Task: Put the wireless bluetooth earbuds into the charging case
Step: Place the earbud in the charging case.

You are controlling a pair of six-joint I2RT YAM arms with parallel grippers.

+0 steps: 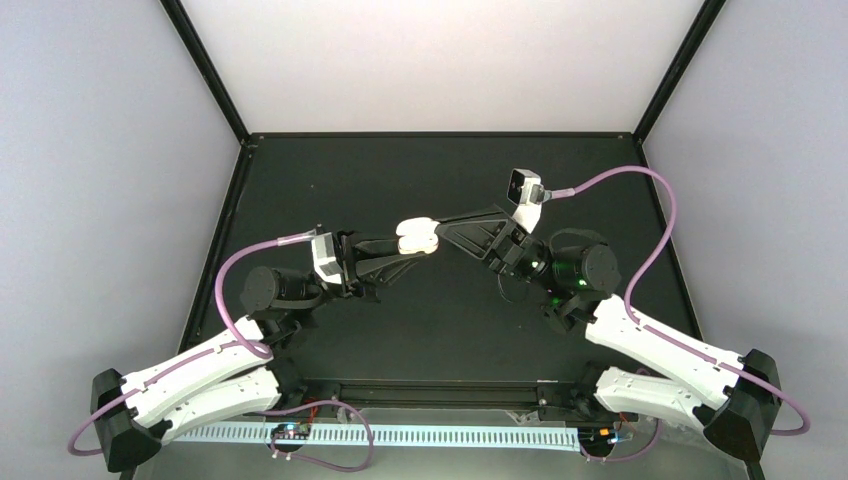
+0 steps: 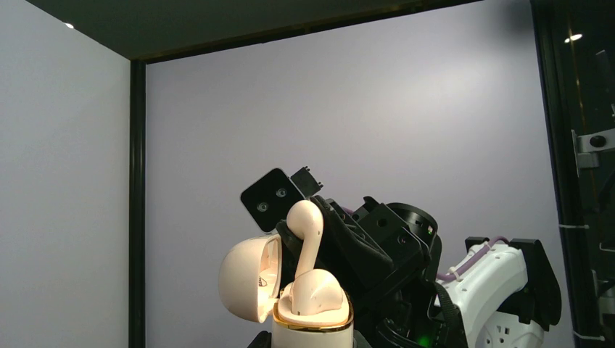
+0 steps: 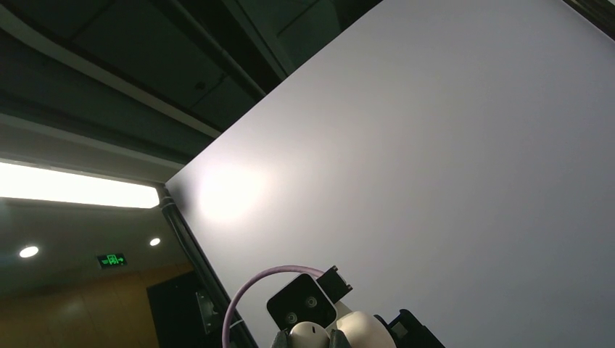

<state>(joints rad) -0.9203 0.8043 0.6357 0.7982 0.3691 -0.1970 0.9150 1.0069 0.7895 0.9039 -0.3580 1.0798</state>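
Presently on my screens, largest item first.

1. Table (image 1: 430, 330): black, well below both grippers.
2. Left gripper (image 1: 400, 250): clamped on the charging case and holding it aloft, mouth up.
3. Right gripper (image 1: 442, 226): nose to nose with the left, fingers pinched on one earbud.
4. Charging case (image 2: 313, 328): pale with a gold rim, between the left fingertips. Its lid (image 2: 246, 279) is hinged open, away from the right gripper.
5. Held earbud (image 2: 304, 228): beige, at the right fingertips just above the case mouth, stem down. I cannot tell whether its tip has entered the socket.
6. Seated earbud (image 2: 319, 290): already in the case, just beside the held one.

Risk: if I let go before the stem lines up, the bud likely tips off the rim and drops. Pressing off-axis could twist the case in the left grip.
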